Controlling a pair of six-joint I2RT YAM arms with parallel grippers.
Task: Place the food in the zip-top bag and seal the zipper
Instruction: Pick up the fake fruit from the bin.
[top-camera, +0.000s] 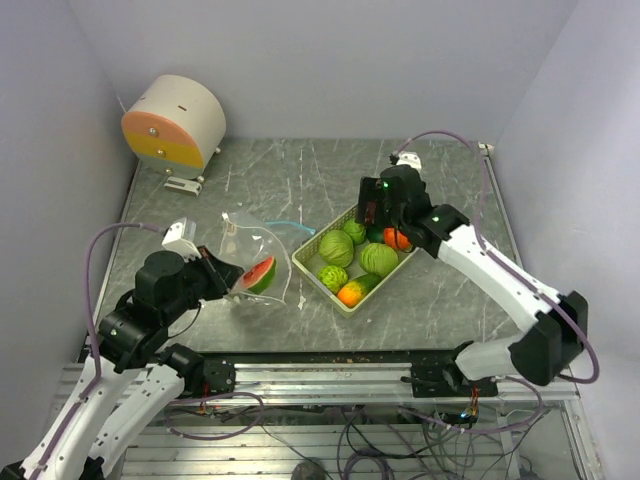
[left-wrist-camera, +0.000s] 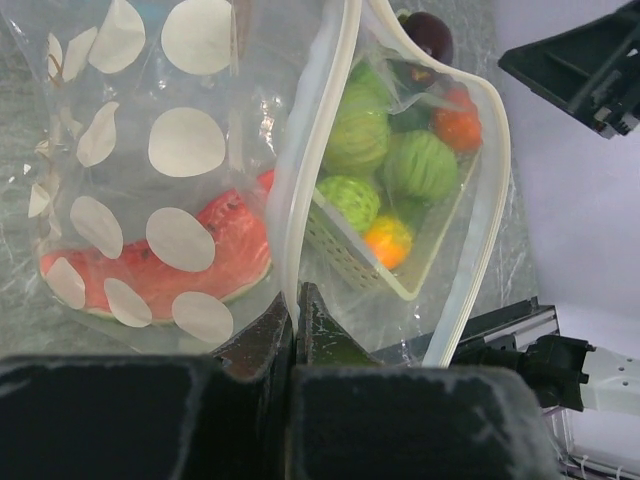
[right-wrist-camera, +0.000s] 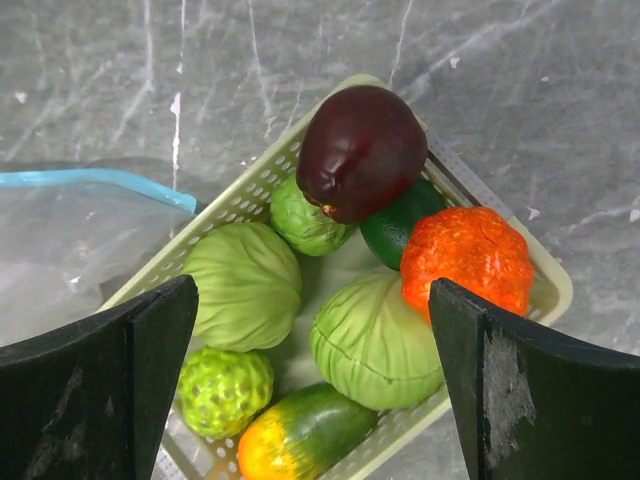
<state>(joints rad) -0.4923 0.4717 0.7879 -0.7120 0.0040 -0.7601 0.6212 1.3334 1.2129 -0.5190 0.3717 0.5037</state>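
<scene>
My left gripper (left-wrist-camera: 292, 300) is shut on the rim of the clear zip-top bag (top-camera: 255, 250), which has white dots and stands open with a watermelon slice (left-wrist-camera: 170, 260) inside it. My right gripper (right-wrist-camera: 310, 330) is open and empty, hovering above the pale basket (top-camera: 352, 302). The basket holds round green pieces (right-wrist-camera: 245, 285), a bumpy green one (right-wrist-camera: 225, 390), an orange piece (right-wrist-camera: 465, 260), a green-orange piece (right-wrist-camera: 300, 435) and a dark maroon piece (right-wrist-camera: 360, 150). In the top view the right gripper (top-camera: 385, 215) is over the basket's far end.
A round cream and orange device (top-camera: 175, 122) stands at the back left corner. The marbled grey table (top-camera: 300, 170) is walled by white panels. A blue zipper strip (right-wrist-camera: 100, 178) lies left of the basket.
</scene>
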